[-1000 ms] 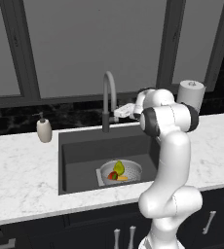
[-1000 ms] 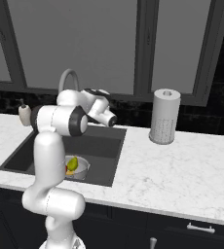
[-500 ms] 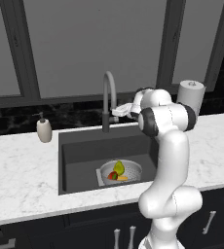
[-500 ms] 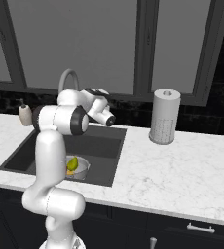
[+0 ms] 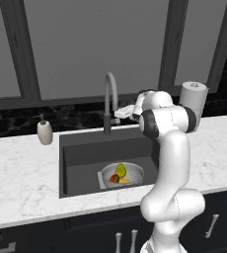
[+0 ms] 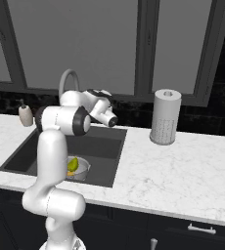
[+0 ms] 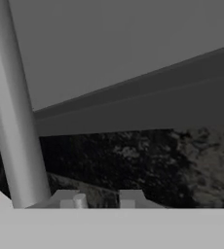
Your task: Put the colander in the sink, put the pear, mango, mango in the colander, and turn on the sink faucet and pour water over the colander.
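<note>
The colander [image 5: 133,172] sits in the sink [image 5: 81,153], toward its front right. In it lie the yellow-green pear [image 5: 120,169], a red mango [image 5: 114,178] and an orange mango [image 5: 125,181]. The sink faucet [image 5: 107,101] rises behind the basin. My gripper [image 5: 118,114] is at the faucet's lower column, by its side lever, and is open. In the hand view the faucet column [image 7: 11,121] stands at the left, and a small grey stub [image 7: 80,200] sits against the left fingertip of my gripper [image 7: 98,199]. Whether the stub is gripped is unclear.
A white soap pump bottle [image 5: 45,132] stands on the marble counter [image 5: 21,173] left of the sink. A paper towel roll [image 6: 165,117] stands on the counter to the right. Dark windows and a black backsplash [image 7: 148,160] run behind the faucet.
The jaws stand apart at the faucet's lever. The arm has hardly moved, and the colander and fruit lie as before.
</note>
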